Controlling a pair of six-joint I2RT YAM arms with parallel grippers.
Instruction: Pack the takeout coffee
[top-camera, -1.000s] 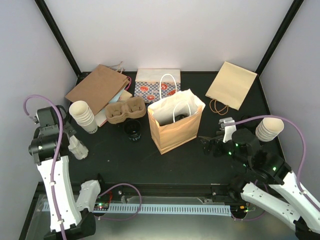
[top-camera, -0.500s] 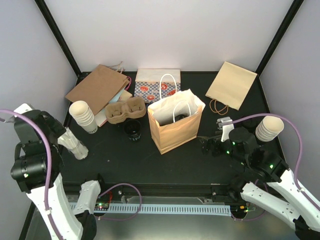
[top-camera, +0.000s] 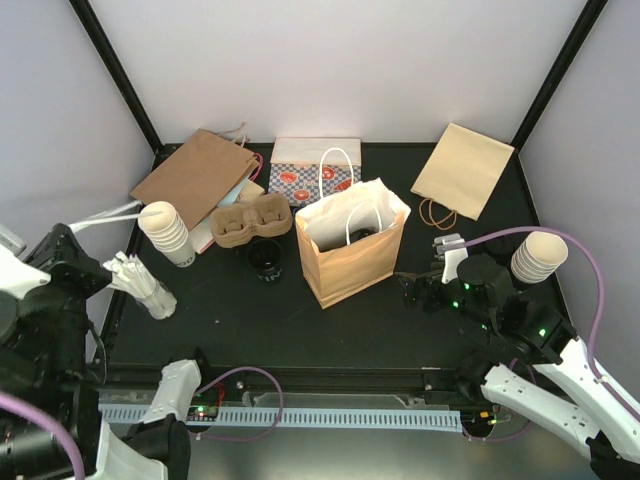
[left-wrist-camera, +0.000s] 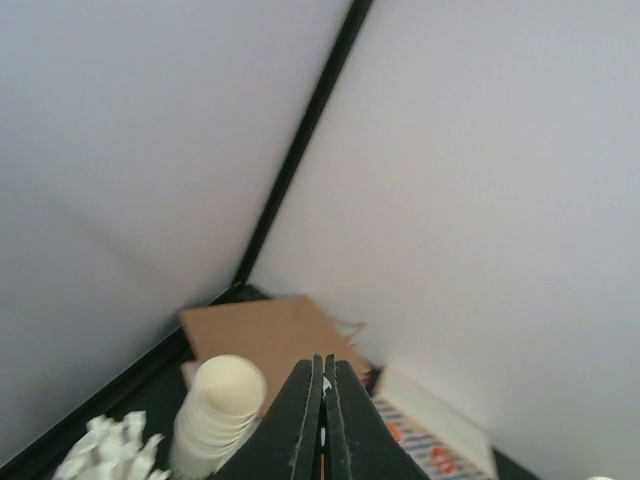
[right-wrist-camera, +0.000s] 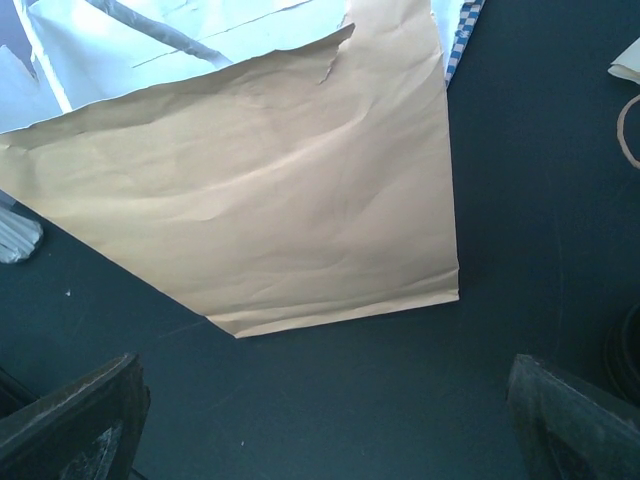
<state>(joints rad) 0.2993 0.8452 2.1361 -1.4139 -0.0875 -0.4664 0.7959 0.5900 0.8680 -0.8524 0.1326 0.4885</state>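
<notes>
I judge my open right end effector (right-wrist-camera: 320, 415), near the paper bag (top-camera: 352, 262), could topple it; left end effector (left-wrist-camera: 323, 420) closed on a thin white straw.

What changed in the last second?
The left arm swung up and back toward the near-left corner, away from the white bundle. The left gripper is shut on a thin white straw. Hardly moved: the right gripper, open beside the paper bag. Unchanged: the black cup and the cardboard tray.
</notes>
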